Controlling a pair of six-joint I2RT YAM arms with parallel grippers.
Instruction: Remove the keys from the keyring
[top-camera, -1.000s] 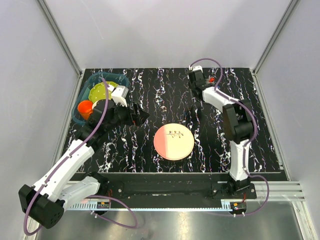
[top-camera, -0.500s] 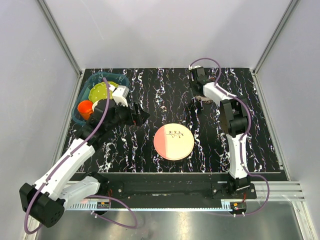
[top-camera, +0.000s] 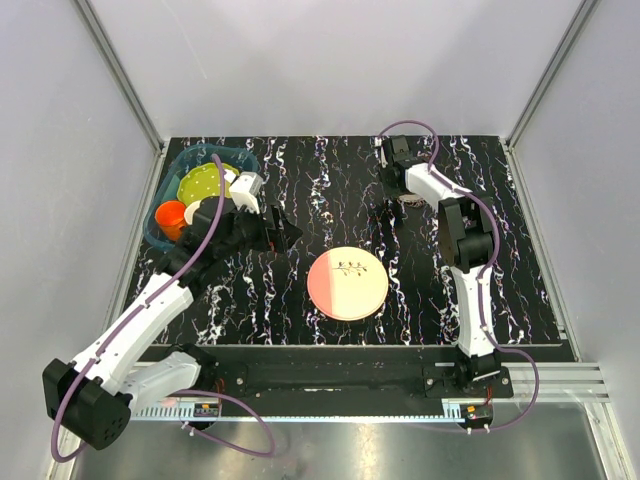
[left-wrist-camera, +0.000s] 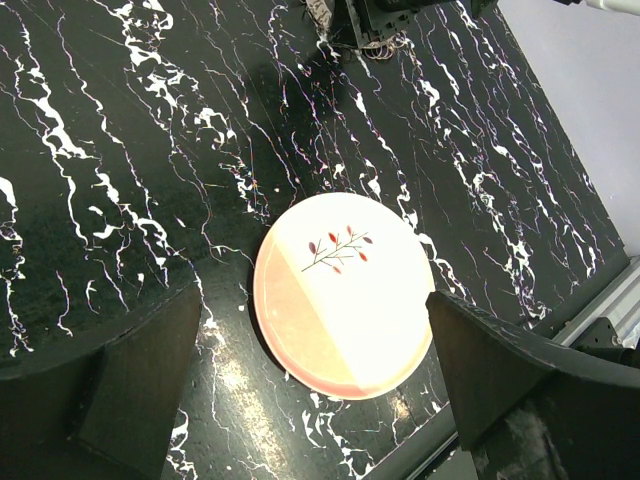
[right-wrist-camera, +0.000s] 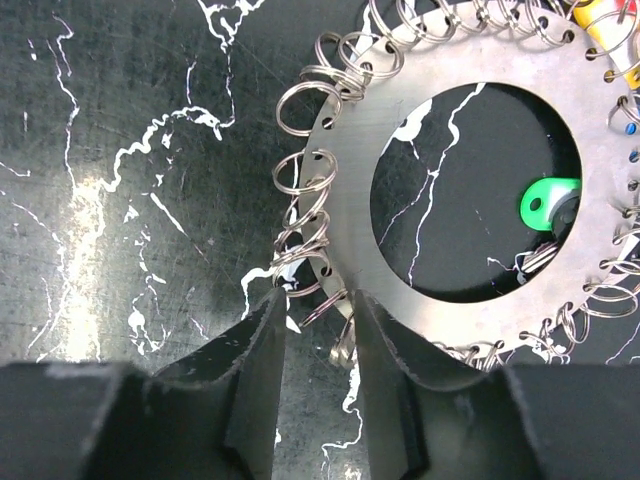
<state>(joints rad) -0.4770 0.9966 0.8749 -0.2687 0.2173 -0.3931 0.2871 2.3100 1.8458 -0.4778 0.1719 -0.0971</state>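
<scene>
The keyring is a flat silvery ring lying on the black table, its rim strung with many small wire loops. A green key head shows inside its hole, and a yellow and red head at its top right. My right gripper is down at the ring's near rim, its jaws narrowed but still apart, with one small wire loop between the fingertips. In the top view this gripper is at the far middle of the table. My left gripper hangs wide open and empty above the table.
A round pink plate lies mid-table, also in the left wrist view. At the far left stands a teal basket with a green plate and an orange cup. Walls enclose the table.
My right gripper has dropped to the keyring's rim and narrowed its jaws. The left arm has shifted only slightly.
</scene>
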